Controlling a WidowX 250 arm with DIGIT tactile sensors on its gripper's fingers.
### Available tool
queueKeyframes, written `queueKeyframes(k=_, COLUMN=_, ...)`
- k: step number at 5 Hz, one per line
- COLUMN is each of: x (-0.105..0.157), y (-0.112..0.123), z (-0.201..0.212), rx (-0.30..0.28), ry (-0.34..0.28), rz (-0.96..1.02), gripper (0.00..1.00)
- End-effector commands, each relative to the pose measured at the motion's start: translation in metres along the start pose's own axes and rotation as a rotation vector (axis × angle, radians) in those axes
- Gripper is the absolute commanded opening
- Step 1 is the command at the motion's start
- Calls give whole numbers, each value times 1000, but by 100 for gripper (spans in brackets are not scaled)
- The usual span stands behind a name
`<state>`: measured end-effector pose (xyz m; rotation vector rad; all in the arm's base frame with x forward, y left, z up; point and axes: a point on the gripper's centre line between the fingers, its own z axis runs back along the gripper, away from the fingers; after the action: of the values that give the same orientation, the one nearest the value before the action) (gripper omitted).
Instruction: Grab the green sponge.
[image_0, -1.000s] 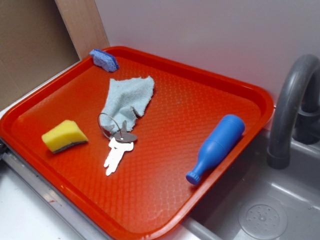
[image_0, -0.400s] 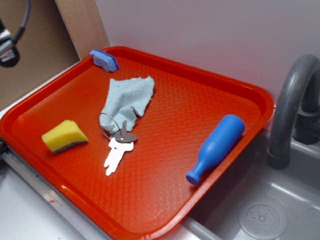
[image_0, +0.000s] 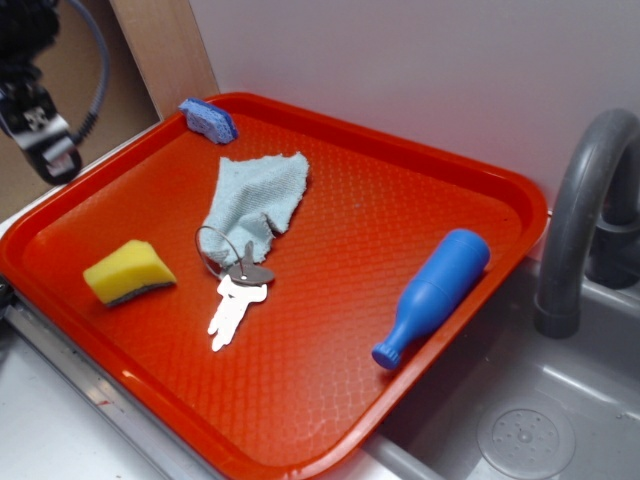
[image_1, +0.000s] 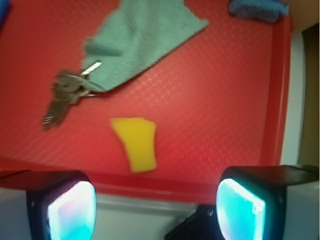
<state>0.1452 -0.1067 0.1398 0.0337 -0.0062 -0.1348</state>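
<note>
The green sponge (image_0: 128, 271) is a small yellow wedge with a thin dark layer underneath, lying near the left front rim of the red tray (image_0: 420, 170). In the wrist view the green sponge (image_1: 135, 144) lies just beyond the tray's near rim (image_1: 165, 186). My gripper (image_0: 52, 155) hangs above the tray's left edge, up and to the left of the sponge and well apart from it. From the wrist, the gripper (image_1: 156, 212) is open, its two pads (image_1: 72, 210) wide apart with nothing between them.
On the tray lie a pale blue-green cloth (image_0: 258, 200), a set of keys (image_0: 235, 290), a small blue sponge (image_0: 208, 119) at the back corner and a blue bottle (image_0: 432, 295) on its side. A grey sink (image_0: 520, 420) with a faucet (image_0: 580, 210) is at the right.
The arm has come into view at the top left and moved down and right towards the tray's left edge. Nothing on the tray has moved.
</note>
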Motion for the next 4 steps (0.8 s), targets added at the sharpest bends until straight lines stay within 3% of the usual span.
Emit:
queueKeyframes(k=1, x=6, y=-8, z=-54, rx=-37, ry=26, rz=-23, gripper=100)
queueKeyframes(k=2, x=9, y=-28, z=-82, rx=-50, ry=53, rz=-99, gripper=100)
queueKeyframes(k=4, x=9, y=-39, z=-115, rx=-40, ry=107, rz=-157, gripper=100)
